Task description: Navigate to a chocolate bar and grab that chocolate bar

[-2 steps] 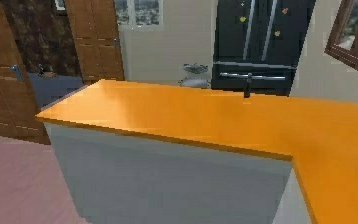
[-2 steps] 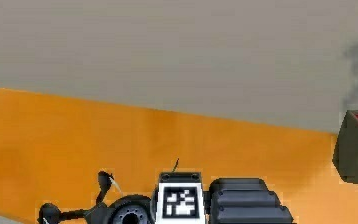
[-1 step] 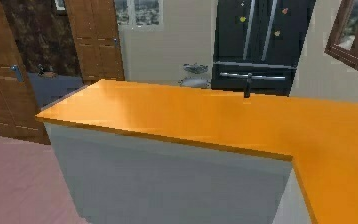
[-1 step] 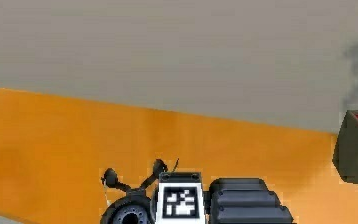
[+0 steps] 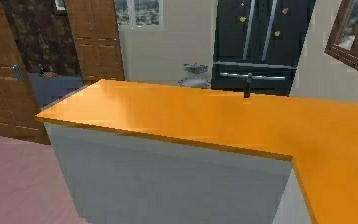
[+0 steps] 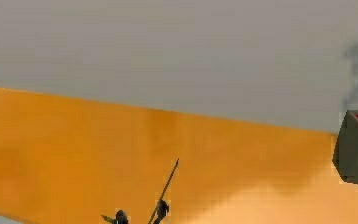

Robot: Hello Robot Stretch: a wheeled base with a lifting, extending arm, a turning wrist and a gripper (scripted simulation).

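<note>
Thin dark fingers of my gripper (image 6: 152, 200) rise from the bottom edge of the arm side view, over an orange countertop (image 6: 77, 150). A long thin dark thing runs up past the right finger tip and an olive bit shows by the left one, so the gripper may be holding something. At this view's right edge a dark boxy thing with a red top (image 6: 357, 145) stands on the counter. In the forward view the same orange countertop (image 5: 187, 115) runs across in an L shape on a pale grey base (image 5: 157, 180).
A dark tall fridge (image 5: 252, 45) stands behind the counter, with a dark faucet (image 5: 247, 85) before it and a grey pot-like thing (image 5: 195, 73) to its left. Wooden doors stand at the left. Pink floor (image 5: 17, 180) lies at bottom left. A grey wall (image 6: 177, 50) backs the counter.
</note>
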